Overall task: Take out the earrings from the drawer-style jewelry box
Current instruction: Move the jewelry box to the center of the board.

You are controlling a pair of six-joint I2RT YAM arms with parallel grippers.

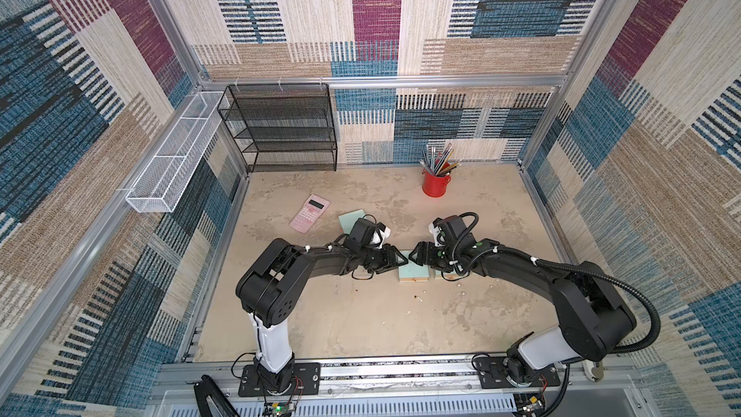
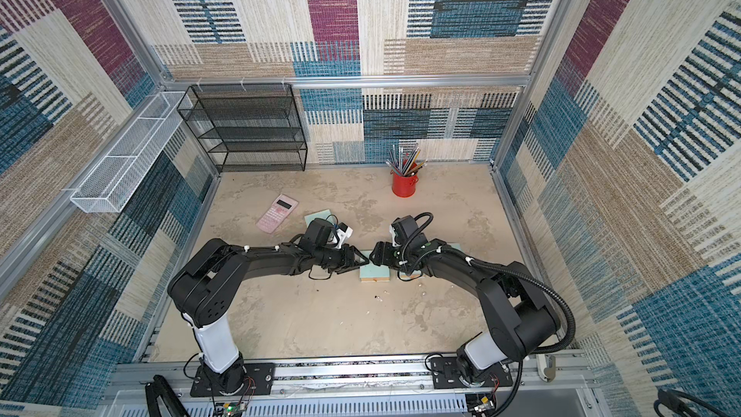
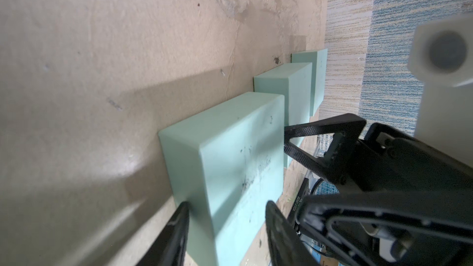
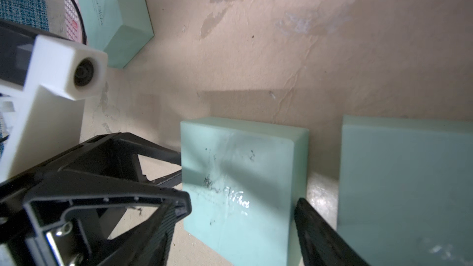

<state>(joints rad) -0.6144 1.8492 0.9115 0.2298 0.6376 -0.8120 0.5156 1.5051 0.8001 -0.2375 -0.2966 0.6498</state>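
Walled table (image 1: 361, 334) seen from above, with two black arms reaching in from its near edge. A white basket (image 1: 160, 178) hangs on the left wall, and a black mesh shelf (image 1: 288, 130) fills the back left corner. A pink calculator (image 1: 309, 213) lies left of centre. A mint back box (image 1: 349, 218) sits just beside it, partly hidden by the left wrist.

The mint box (image 1: 414, 273) sits at centre, closed. The left end effector (image 3: 227, 203) grips one end of it, fingers moderately spread, one on each side. The right end effector (image 4: 243, 201) meets it nose to nose, its fingers wide and clasping the same box. One finger fills the narrow gap to the right box (image 4: 404, 188), which lies under the right arm. A far box (image 3: 318, 78) continues the row.

The earrings (image 2: 387, 294) are pale specks on bare table just in front of the boxes, too small to make out. A red pot (image 1: 436, 184) of pencils stands well back on the right. The front half of the table is open; walls close its left, back and right edges
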